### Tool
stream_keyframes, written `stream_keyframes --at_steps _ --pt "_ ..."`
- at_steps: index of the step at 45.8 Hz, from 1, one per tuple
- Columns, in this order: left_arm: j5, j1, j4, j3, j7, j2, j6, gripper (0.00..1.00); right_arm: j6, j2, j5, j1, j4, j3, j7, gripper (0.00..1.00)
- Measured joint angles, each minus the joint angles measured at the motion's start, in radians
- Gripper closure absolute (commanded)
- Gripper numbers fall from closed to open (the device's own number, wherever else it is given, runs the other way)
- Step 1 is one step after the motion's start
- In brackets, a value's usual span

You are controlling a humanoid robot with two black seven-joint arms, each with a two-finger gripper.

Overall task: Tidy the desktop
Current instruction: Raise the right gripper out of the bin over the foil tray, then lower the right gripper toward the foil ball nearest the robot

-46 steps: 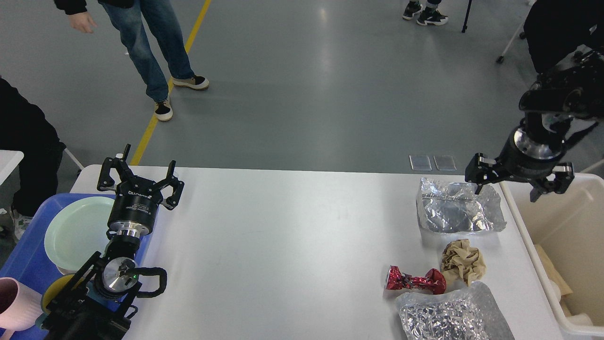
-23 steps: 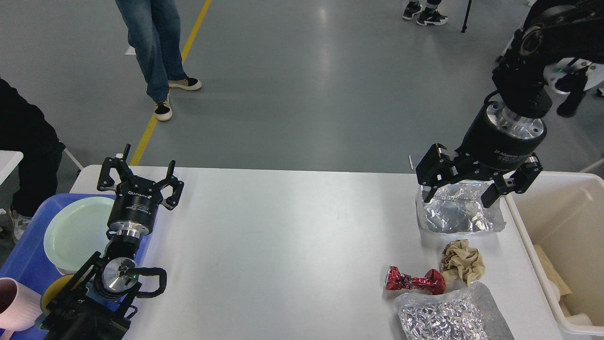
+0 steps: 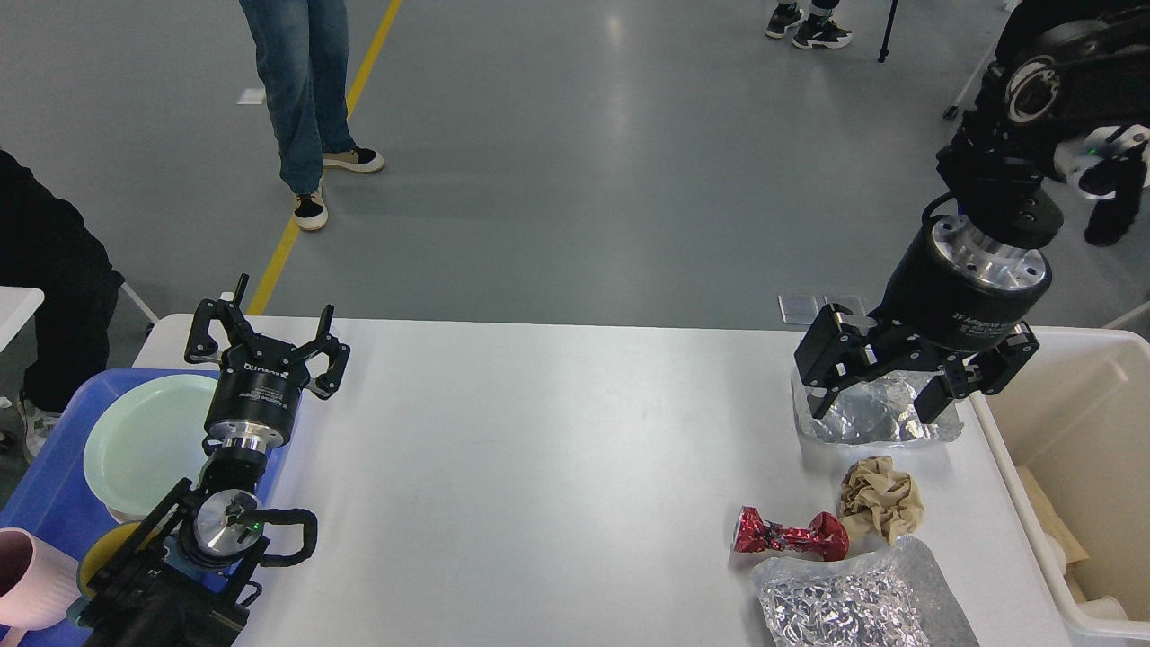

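The white desktop (image 3: 539, 449) fills the middle of the head view. On its right side lie a crumpled silver foil bag (image 3: 867, 415), a brown paper wad (image 3: 880, 508), a red foil wrapper (image 3: 791, 535) and a second silver foil bag (image 3: 853, 604) at the front edge. My right gripper (image 3: 876, 406) is open, pointing down, its fingers high above the table, overlapping the far silver bag only in the view and covering its top. My left gripper (image 3: 268, 334) stands open near the far left corner, holding nothing.
A blue tray (image 3: 45, 490) at the left holds a pale green plate (image 3: 148, 445), a pink cup (image 3: 31, 580) and a yellow item. A cream bin (image 3: 1078, 467) stands off the right edge. People stand on the floor beyond the table.
My right gripper swung in from above the bin, leftward and up, until it overlaps the far silver bag in the view. The left arm stayed still. A person at the back shifted on the spot.
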Motion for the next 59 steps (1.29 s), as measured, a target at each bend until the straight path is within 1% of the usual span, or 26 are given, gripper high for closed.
stream_keyframes --at_steps 1,3,12,17,21,27,32,35,37,40,44,49,52,53,59 --pt "0.000 0.000 0.000 0.000 0.000 0.000 0.000 0.04 -0.020 -0.001 -0.013 -0.014 0.000 -0.009 0.002 0.23" --pt "0.000 0.000 0.000 0.000 0.000 0.000 0.000 0.04 -0.046 -0.001 -0.029 -0.034 0.001 -0.020 0.009 0.25" --pt "0.000 0.000 0.000 0.000 0.000 0.000 0.000 0.04 -0.100 0.003 -0.119 -0.160 0.003 -0.042 0.069 0.24" --pt "0.000 0.000 0.000 0.000 0.000 0.000 0.000 0.04 -0.141 -0.010 -0.189 -0.251 0.001 -0.057 0.082 0.24" --pt "0.000 0.000 0.000 0.000 0.000 0.000 0.000 0.04 -0.217 -0.032 -0.252 -0.353 -0.002 -0.069 0.084 0.23" --pt "0.000 0.000 0.000 0.000 0.000 0.000 0.000 0.04 -0.390 -0.063 -0.346 -0.526 -0.017 -0.078 0.085 0.22" --pt "0.000 0.000 0.000 0.000 0.000 0.000 0.000 0.04 -0.500 -0.063 -0.369 -0.675 -0.073 -0.078 0.089 0.22" --pt "0.000 0.000 0.000 0.000 0.000 0.000 0.000 0.04 -0.551 -0.060 -0.372 -0.747 -0.116 -0.075 0.111 0.22" --pt "0.000 0.000 0.000 0.000 -0.001 0.000 0.000 0.04 -0.582 -0.055 -0.372 -0.789 -0.143 -0.075 0.142 0.23" --pt "0.000 0.000 0.000 0.000 -0.001 0.000 0.000 0.04 -0.613 -0.042 -0.372 -0.833 -0.177 -0.078 0.193 0.23" --pt "0.000 0.000 0.000 0.000 -0.001 0.000 0.000 0.04 -0.628 -0.033 -0.372 -0.861 -0.207 -0.081 0.228 0.23" --pt "0.000 0.000 0.000 0.000 -0.001 0.000 0.000 0.04 -0.633 -0.026 -0.371 -0.875 -0.219 -0.080 0.237 0.22" --pt "0.000 0.000 0.000 0.000 -0.001 0.000 0.000 0.04 -0.641 -0.021 -0.371 -0.880 -0.222 -0.077 0.234 0.17" --pt "0.000 0.000 0.000 0.000 -0.001 0.000 0.000 0.04 -0.646 -0.018 -0.371 -0.882 -0.223 -0.076 0.232 0.17" --pt "0.000 0.000 0.000 0.000 -0.001 0.000 0.000 0.03 -0.701 0.011 -0.365 -0.912 -0.236 -0.074 0.226 0.17"
